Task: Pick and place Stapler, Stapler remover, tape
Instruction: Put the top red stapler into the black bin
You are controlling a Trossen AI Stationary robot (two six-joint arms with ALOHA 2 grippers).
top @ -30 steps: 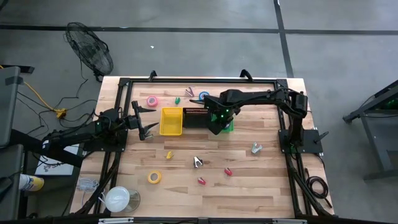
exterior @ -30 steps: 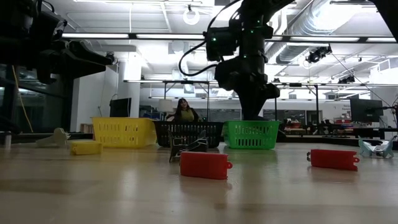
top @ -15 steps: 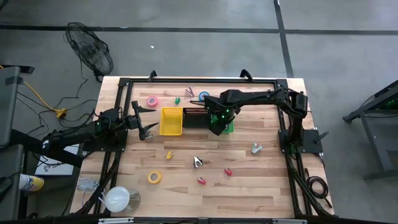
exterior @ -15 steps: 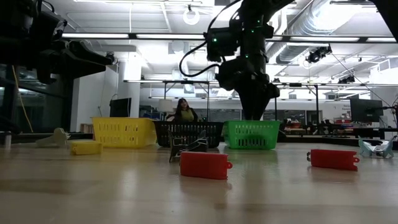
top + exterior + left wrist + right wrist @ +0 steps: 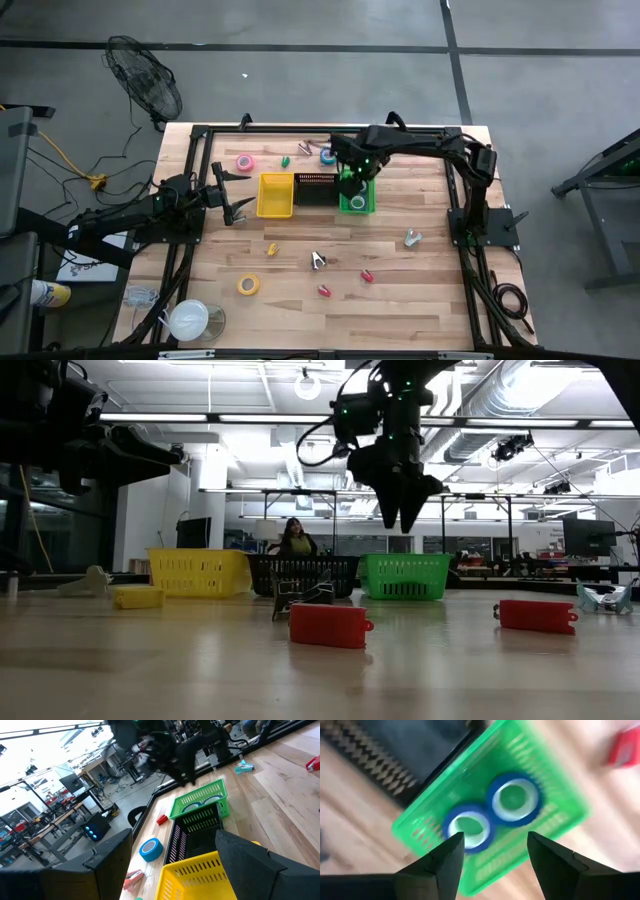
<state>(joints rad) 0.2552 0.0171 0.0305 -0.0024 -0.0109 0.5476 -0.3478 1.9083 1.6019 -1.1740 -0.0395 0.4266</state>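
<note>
Risen since a second ago, the right gripper (image 5: 402, 520) now hangs well above the green bin (image 5: 356, 202) instead of reaching down into it — fingers spread, nothing between them. Two blue tape rolls (image 5: 514, 799) lie side by side on the bin's floor, so that drop looks done and the arm is free for the next piece.

Tape left outside: a pink roll (image 5: 244, 162) and a blue roll (image 5: 327, 155) at the table's far side, a yellow roll (image 5: 248, 285) near the front. Each is a small smooth ring with a pale core.

All three bins are slotted plastic mesh — green, black (image 5: 314, 187) and yellow (image 5: 276, 194) — touching in a row. Two red blocks (image 5: 331, 625), boxy and hard-edged, sit on the front boards with a dark metal clawed piece (image 5: 318, 261) between them and the bins; which is stapler and which remover I cannot tell.

The left gripper (image 5: 238, 205) waits beside the yellow bin, fingers apart. The table (image 5: 420, 300) is pale planked wood with a dull sheen
</note>
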